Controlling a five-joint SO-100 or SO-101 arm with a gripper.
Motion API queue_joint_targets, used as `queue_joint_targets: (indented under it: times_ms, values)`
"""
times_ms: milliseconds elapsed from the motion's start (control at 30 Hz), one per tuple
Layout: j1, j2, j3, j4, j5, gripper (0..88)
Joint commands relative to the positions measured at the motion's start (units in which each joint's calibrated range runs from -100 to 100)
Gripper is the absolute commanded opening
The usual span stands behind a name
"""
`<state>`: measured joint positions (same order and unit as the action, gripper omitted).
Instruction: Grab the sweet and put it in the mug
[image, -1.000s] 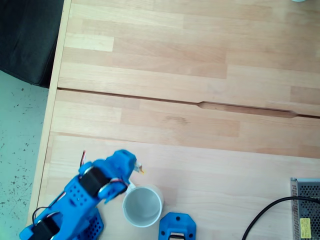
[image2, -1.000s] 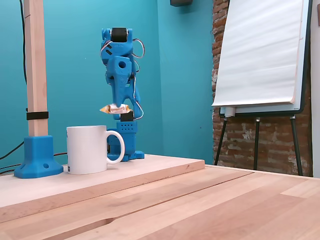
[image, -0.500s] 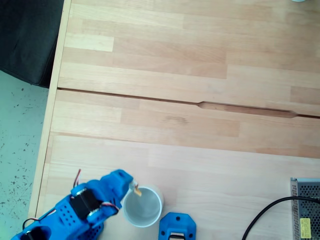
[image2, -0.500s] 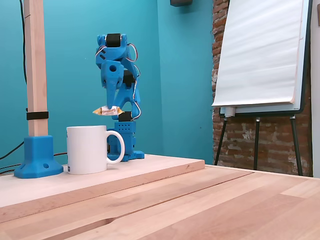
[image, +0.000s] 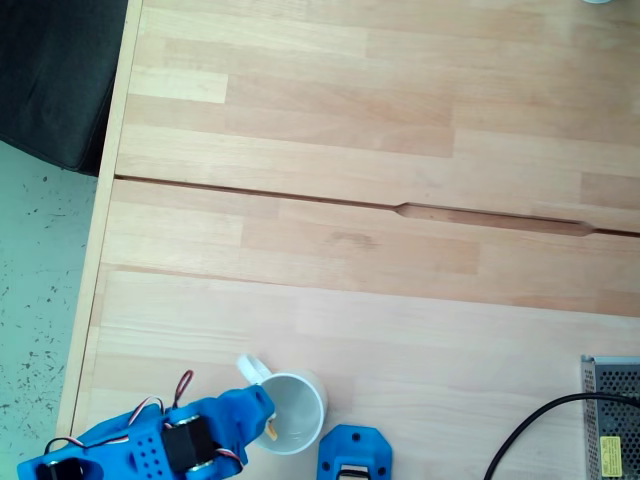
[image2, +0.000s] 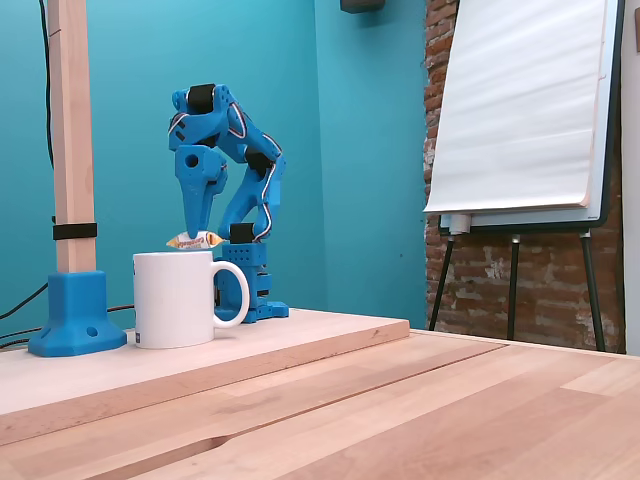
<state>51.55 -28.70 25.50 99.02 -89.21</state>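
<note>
Blue plastic arm (image2: 225, 150) bends over the white mug (image2: 176, 298) in a fixed view from table level; the gripper (image2: 194, 236) points straight down, fingers closed narrow on the sweet (image2: 193, 240); that sweet hangs just above the mug's rim, apart from it, not inside; its long axis lies level, running left to right in this view, one yellow-gold twisted end poking out left of the fingers and the other out right; the white middle of the wrapper sits pinched between the fingertips. The mug stands upright on the raised wooden board (image2: 300, 340), its loop handle turned to the right in this view; a wooden post (image2: 70, 130) in a blue base (image2: 77, 312) stands just left of it; behind the mug sits the arm's own blue base; off to the right stands a flip chart (image2: 525, 110) before a brick wall.

From above, in a fixed view, the gripper (image: 268, 428) reaches in from the lower left over the left edge of the mug (image: 292, 408); a speck of yellow, the sweet (image: 272, 432), shows at the fingertips over the white interior; the handle points up and to the left here; a blue mount (image: 354, 454) lies just right of the mug at the bottom edge; a black cable (image: 545, 425) and a metal mesh box (image: 612, 415) sit at the lower right on the wooden table (image: 400, 200).
</note>
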Motion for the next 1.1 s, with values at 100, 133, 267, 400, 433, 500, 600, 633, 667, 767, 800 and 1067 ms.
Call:
queue_joint_targets:
  times_ms: [100,133,267,400,433,500,600,633,667,767,800,1067]
  values:
    - [2.26,-1.51,1.26,0.65,-0.98,0.0]
    - [2.48,-1.33,1.44,0.65,-1.07,0.0]
    - [3.50,-1.25,1.35,0.65,-1.03,0.0]
    - [3.79,-1.25,1.35,0.65,-1.03,0.0]
    - [3.79,-1.25,1.35,0.65,-1.03,0.0]
    - [3.79,-1.16,1.44,0.65,-1.03,0.0]
    - [3.71,-0.73,1.35,0.57,-1.32,0.0]
    - [3.71,-0.30,1.35,0.57,-1.37,0.0]
    - [3.64,0.13,1.17,0.57,-1.47,0.0]
    - [3.64,0.82,1.08,0.57,-1.51,0.0]
    - [3.64,0.82,1.17,0.57,-1.51,0.0]
    - [3.64,0.99,1.08,0.57,-0.98,0.0]
